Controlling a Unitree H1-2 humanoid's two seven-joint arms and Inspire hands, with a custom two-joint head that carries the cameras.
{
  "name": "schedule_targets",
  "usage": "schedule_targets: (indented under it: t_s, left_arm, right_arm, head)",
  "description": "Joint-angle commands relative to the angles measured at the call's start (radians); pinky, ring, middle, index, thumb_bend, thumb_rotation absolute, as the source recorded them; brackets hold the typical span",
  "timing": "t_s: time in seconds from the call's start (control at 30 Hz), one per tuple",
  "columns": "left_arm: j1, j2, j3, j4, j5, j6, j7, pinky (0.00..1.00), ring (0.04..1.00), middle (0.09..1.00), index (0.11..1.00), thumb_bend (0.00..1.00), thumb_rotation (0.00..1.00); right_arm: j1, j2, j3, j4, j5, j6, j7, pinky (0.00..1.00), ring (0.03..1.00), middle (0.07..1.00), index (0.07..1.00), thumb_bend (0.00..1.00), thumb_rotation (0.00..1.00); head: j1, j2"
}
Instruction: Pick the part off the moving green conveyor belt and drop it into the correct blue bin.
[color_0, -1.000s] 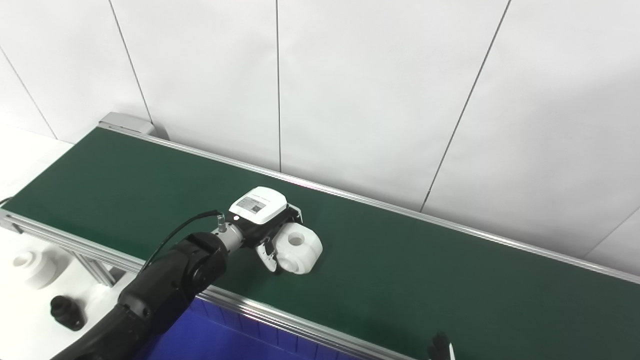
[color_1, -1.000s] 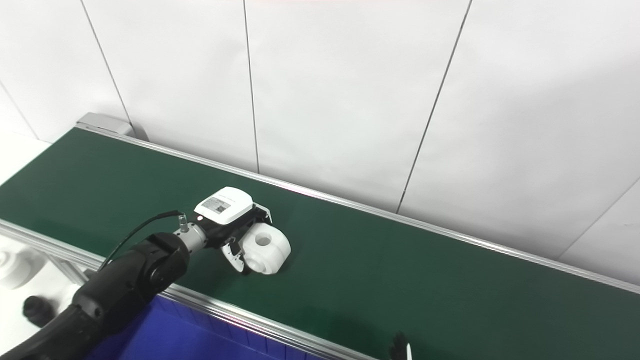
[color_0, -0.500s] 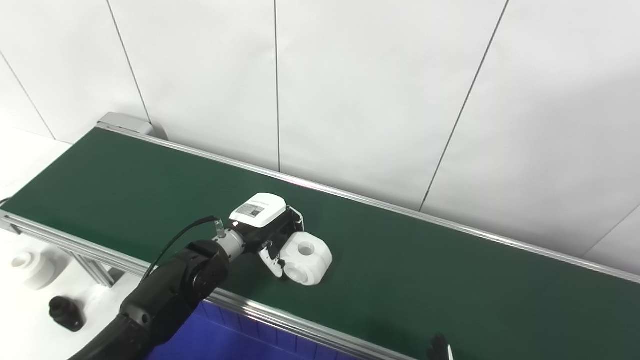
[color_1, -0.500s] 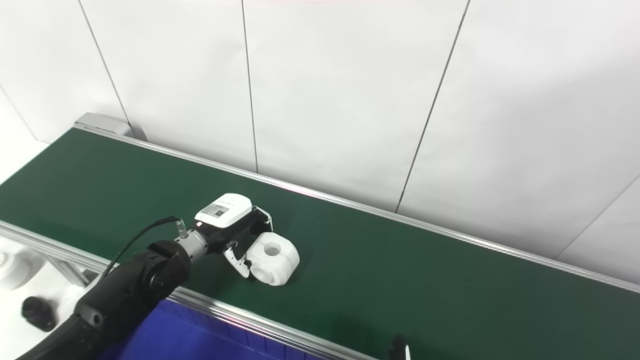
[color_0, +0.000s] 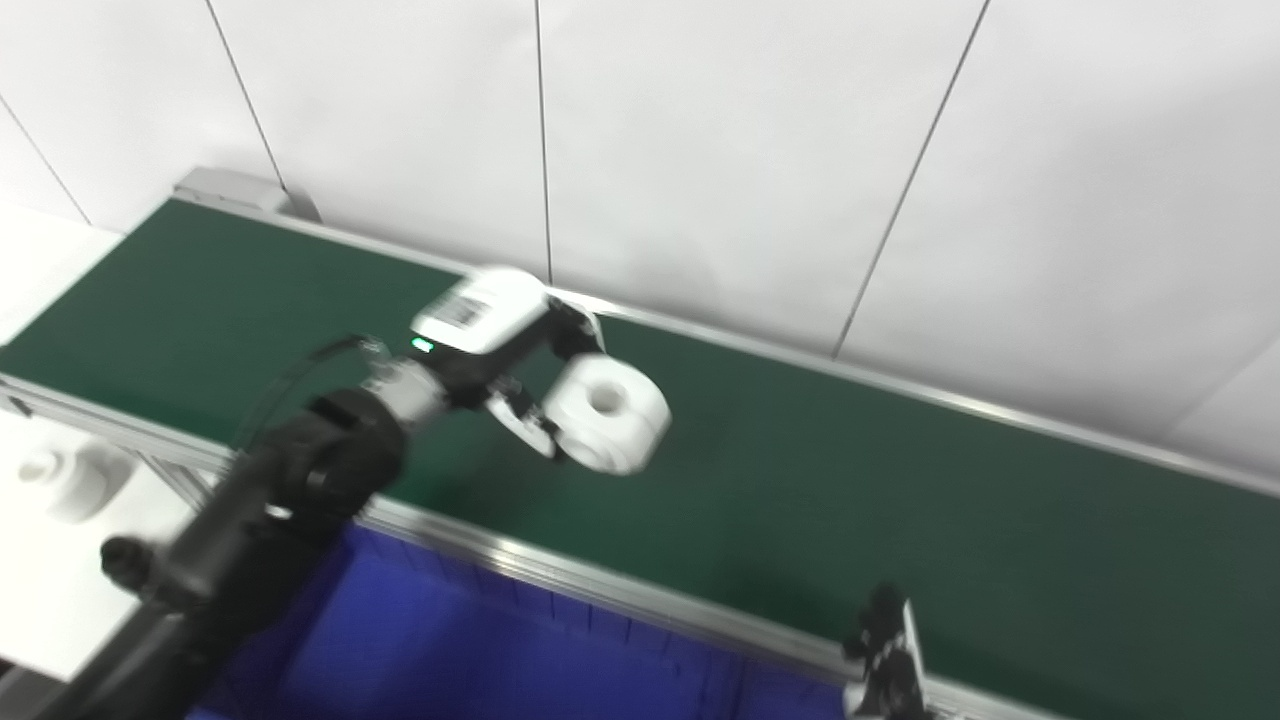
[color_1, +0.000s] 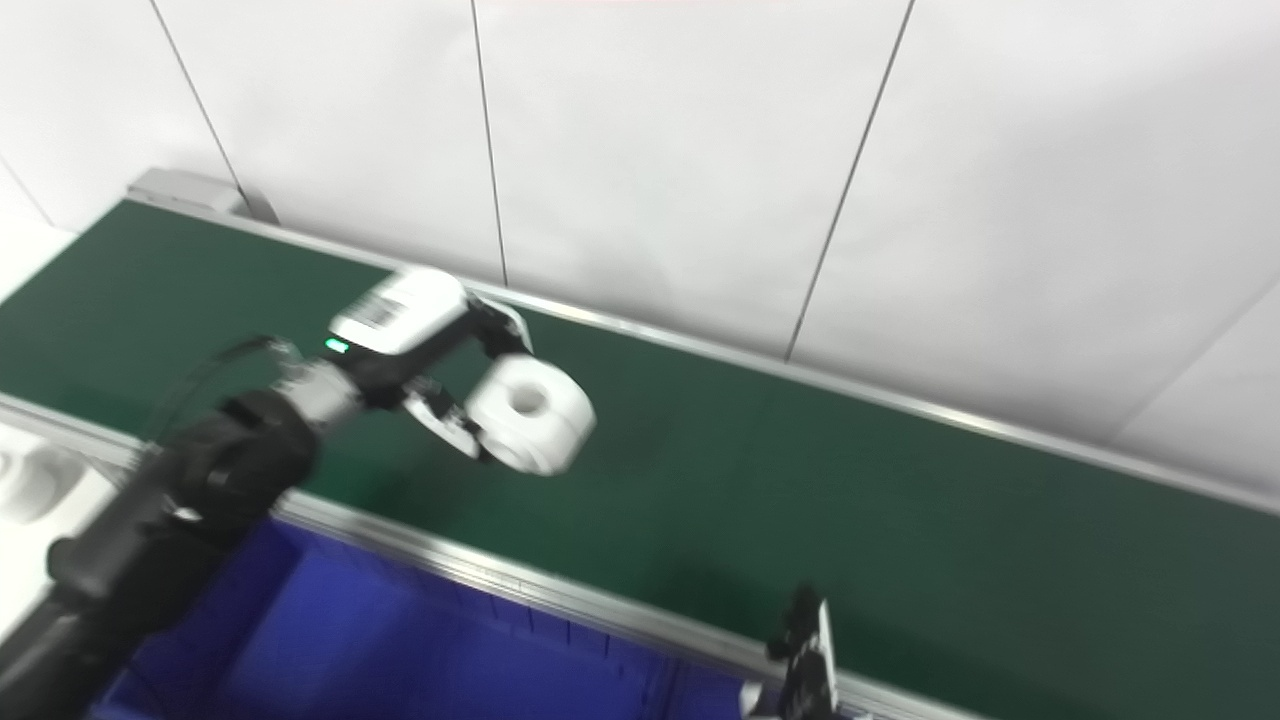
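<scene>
The left hand (color_0: 520, 370) has its fingers wrapped around the white part (color_0: 606, 414), a stubby cylinder with a hole in its top, and holds it clear above the green conveyor belt (color_0: 900, 490). That looks like the carry step. Next it needs to swing back over the near rail and let go above the blue bin (color_0: 470, 650). The right hand (color_0: 885, 650) just peeks in at the bottom; whether it is spread or closed is impossible to tell.

The left hand (color_0: 510, 345) has a white back with a printed label and a small green light, black fingers, a silvery wrist, a thin black cable and a black arm.
</scene>
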Motion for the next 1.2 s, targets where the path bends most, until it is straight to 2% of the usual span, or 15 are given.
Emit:
schedule_targets:
  t_s: [0.0, 0.13, 0.23, 0.4, 0.53, 0.63, 0.7, 0.83, 1.03, 1.13, 1.17]
  left_arm:
    - [0.007, 0.017, 0.024, -0.062, -0.008, 0.029, -0.015, 0.55, 0.514, 0.504, 0.469, 0.52, 0.0]
    - [0.095, 0.029, 0.041, -0.154, 0.008, 0.05, -0.059, 0.56, 0.534, 0.514, 0.459, 0.52, 0.0]
    - [0.181, 0.024, 0.056, -0.2, 0.013, 0.054, -0.067, 0.57, 0.55, 0.526, 0.45, 0.52, 0.0]
    - [0.316, 0.006, 0.096, -0.254, 0.015, 0.046, -0.043, 0.53, 0.475, 0.479, 0.484, 0.53, 0.0]
    - [0.411, -0.001, 0.132, -0.265, 0.005, 0.009, -0.004, 0.56, 0.505, 0.49, 0.474, 0.53, 0.0]
    - [0.466, 0.001, 0.154, -0.27, 0.022, 0.011, 0.003, 0.56, 0.536, 0.515, 0.454, 0.52, 0.0]
    - [0.493, 0.004, 0.165, -0.278, 0.029, 0.014, -0.002, 0.61, 0.559, 0.525, 0.447, 0.52, 0.0]
    - [0.538, 0.009, 0.179, -0.299, 0.038, 0.013, -0.015, 0.63, 0.567, 0.526, 0.446, 0.52, 0.0]
    - [0.577, 0.021, 0.177, -0.287, 0.068, 0.0, -0.02, 0.62, 0.574, 0.528, 0.443, 0.52, 0.0]
    - [0.571, 0.042, 0.171, -0.283, 0.079, 0.004, -0.052, 0.61, 0.58, 0.532, 0.447, 0.52, 0.0]
    - [0.569, 0.048, 0.171, -0.283, 0.075, 0.005, -0.062, 0.61, 0.586, 0.563, 0.472, 0.52, 0.04]
  right_arm:
    - [-0.002, -0.007, -0.001, -0.053, 0.02, 0.027, 0.021, 1.0, 1.0, 1.0, 1.0, 0.67, 0.8]
    - [-0.014, -0.028, -0.015, -0.074, 0.063, 0.053, 0.035, 1.0, 0.995, 0.999, 1.0, 0.7, 0.77]
    - [-0.015, -0.043, -0.024, -0.082, 0.085, 0.066, 0.042, 1.0, 0.983, 0.98, 1.0, 0.72, 0.73]
    - [-0.016, -0.067, -0.032, -0.095, 0.106, 0.091, 0.058, 1.0, 0.98, 0.979, 1.0, 0.72, 0.71]
    - [-0.018, -0.081, -0.043, -0.101, 0.126, 0.108, 0.067, 1.0, 0.984, 0.98, 0.999, 0.71, 0.69]
    - [-0.022, -0.086, -0.048, -0.098, 0.127, 0.111, 0.071, 0.99, 0.976, 0.974, 0.991, 0.71, 0.68]
    - [-0.025, -0.086, -0.049, -0.093, 0.128, 0.11, 0.073, 0.99, 0.974, 0.974, 0.991, 0.69, 0.66]
    - [-0.031, -0.084, -0.047, -0.081, 0.125, 0.105, 0.075, 0.97, 0.968, 0.969, 0.989, 0.68, 0.64]
    - [-0.038, -0.081, -0.043, -0.069, 0.122, 0.101, 0.079, 0.96, 0.963, 0.964, 0.983, 0.68, 0.63]
    - [-0.035, -0.078, -0.039, -0.068, 0.119, 0.099, 0.079, 0.96, 0.965, 0.964, 0.984, 0.67, 0.62]
    - [-0.034, -0.078, -0.038, -0.069, 0.118, 0.098, 0.078, 0.96, 0.966, 0.967, 0.986, 0.67, 0.62]
  head:
    - [0.028, 0.018]
    - [0.06, 0.024]
    - [0.061, 0.02]
    - [0.07, 0.033]
    - [0.086, 0.035]
    - [0.088, 0.035]
    - [0.084, 0.031]
    - [0.078, 0.027]
    - [0.058, 0.021]
    - [0.049, 0.021]
    - [0.048, 0.021]
